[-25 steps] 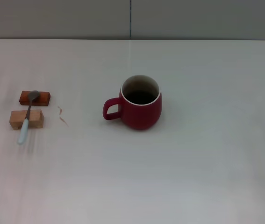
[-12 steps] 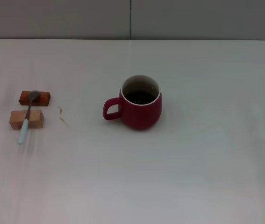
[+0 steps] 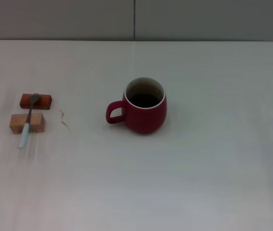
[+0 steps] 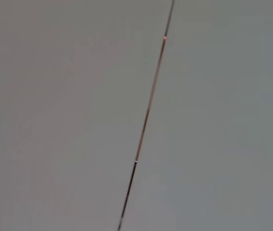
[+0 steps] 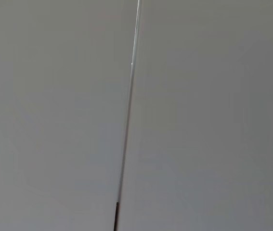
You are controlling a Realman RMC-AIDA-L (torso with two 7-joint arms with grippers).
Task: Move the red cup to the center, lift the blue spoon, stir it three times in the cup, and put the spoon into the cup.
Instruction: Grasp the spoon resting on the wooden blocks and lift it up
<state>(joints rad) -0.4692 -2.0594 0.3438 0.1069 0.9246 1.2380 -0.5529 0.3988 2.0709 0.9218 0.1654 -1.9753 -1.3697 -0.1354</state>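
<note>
The red cup stands upright near the middle of the white table, its handle pointing to the left and its inside dark. The blue spoon lies at the far left, resting across two small wooden blocks, its grey bowl on the far reddish block and its pale blue handle over the near tan block. Neither gripper shows in the head view. Both wrist views show only a plain grey wall with a thin seam.
A small thin brown scrap lies on the table between the blocks and the cup. A grey wall with a vertical seam runs along the table's far edge.
</note>
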